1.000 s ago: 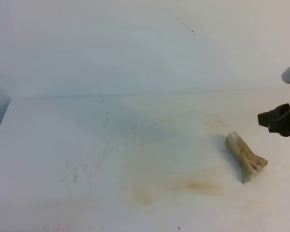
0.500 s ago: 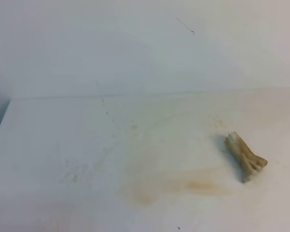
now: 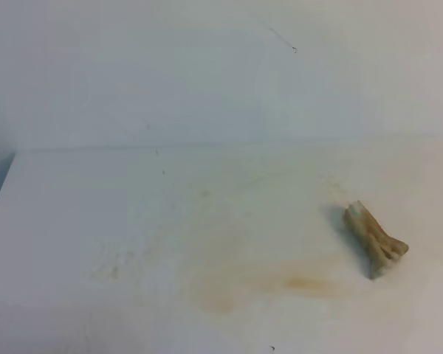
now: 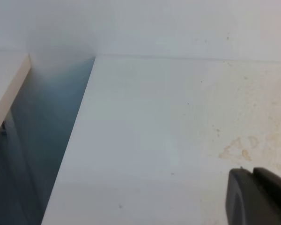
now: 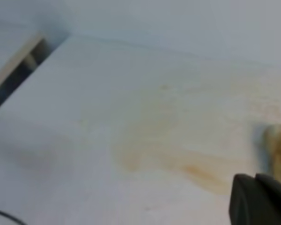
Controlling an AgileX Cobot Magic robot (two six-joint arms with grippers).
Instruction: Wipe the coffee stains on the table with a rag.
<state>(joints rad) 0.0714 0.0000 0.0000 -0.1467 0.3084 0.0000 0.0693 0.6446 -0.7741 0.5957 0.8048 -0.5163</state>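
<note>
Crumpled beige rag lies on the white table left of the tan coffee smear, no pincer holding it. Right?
Wrong side. In the exterior high view the crumpled beige rag lies right of the tan coffee smear on the white table; nothing holds it.

My high camera looks down over the wide white tabletop [image 3: 96,221] toward the wall. My left wrist view hugs its left edge; my right wrist view shares the tan coffee smear [image 5: 187,166] [image 3: 280,282].
</note>
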